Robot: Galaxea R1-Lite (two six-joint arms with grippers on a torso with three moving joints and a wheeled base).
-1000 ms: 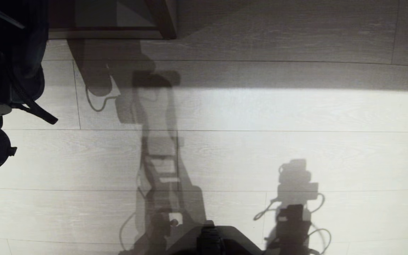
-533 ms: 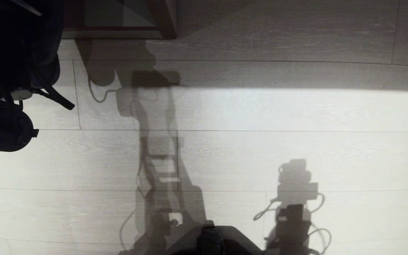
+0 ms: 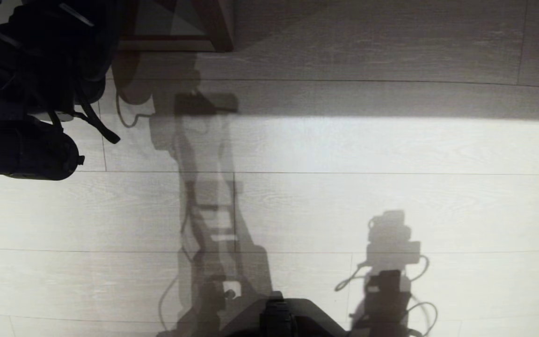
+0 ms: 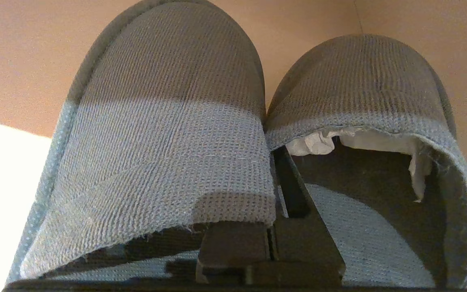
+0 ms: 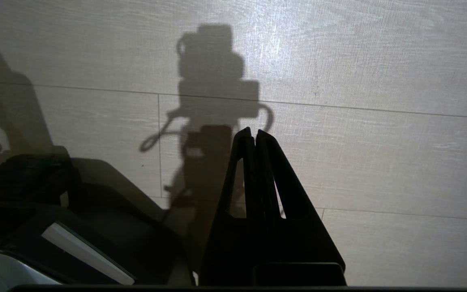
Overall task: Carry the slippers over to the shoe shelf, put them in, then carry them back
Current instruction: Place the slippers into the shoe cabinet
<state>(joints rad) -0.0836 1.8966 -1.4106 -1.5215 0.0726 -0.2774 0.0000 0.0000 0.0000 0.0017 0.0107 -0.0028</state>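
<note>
The slippers, light grey-blue woven fabric with rounded toes, hang side by side in the left wrist view, one (image 4: 164, 121) beside the other (image 4: 363, 81). My left gripper (image 4: 275, 170) is shut on their touching inner edges; one finger (image 4: 294, 190) shows inside the slipper with white paper stuffing, and the other is hidden under the neighbouring upper. In the head view the left arm (image 3: 21, 145) and its load form a dark mass at the far left, just short of the shoe shelf (image 3: 166, 45), whose pale base and dark brown edge show at the back. My right gripper (image 5: 253, 132) hangs shut and holds nothing over the floor.
Pale wood-grain plank floor (image 3: 391, 154) fills the view, half in shade near the shelf. The robot's own shadow falls across the middle. Part of the robot's dark base (image 3: 283, 318) shows at the near edge.
The left arm with the slippers has moved forward and to the right in the head view, closer to the shelf's opening. The right arm and the floor have not shifted.
</note>
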